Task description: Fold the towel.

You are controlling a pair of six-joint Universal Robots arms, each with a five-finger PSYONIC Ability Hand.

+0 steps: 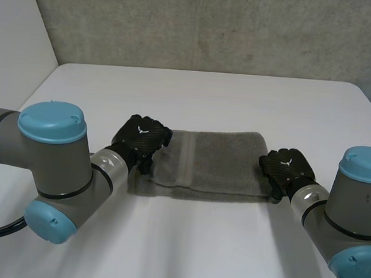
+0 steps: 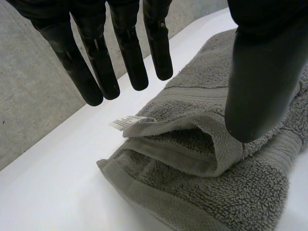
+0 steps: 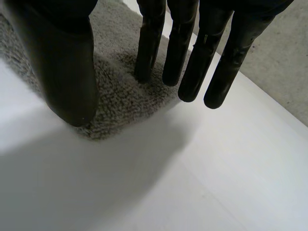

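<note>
- Two robot hands, one at each short end of the towel (image 1: 215,163): left robot hand (image 1: 142,139) at the left end, right robot hand (image 1: 284,168) at the right end
- towel lies mid worktop (image 1: 207,96) as a long grey strip running left to right; the left wrist view shows stacked layers and a white label (image 2: 132,121) poking out at the left end
- left robot hand wide, fingers (image 2: 130,53) straight, thumb apart, hovering over the left end, holding nothing
- right robot hand wide too, straight fingers (image 3: 149,48) at the right end's corner, thumb apart, nothing pinched; cannot tell if the tips touch the cloth
- step, my read: long fold looks done, hands are set for the end-to-end fold
- next move calls for pinching one end through all layers, then lifting and carrying it across to the other end; loose layers could slip apart
</note>
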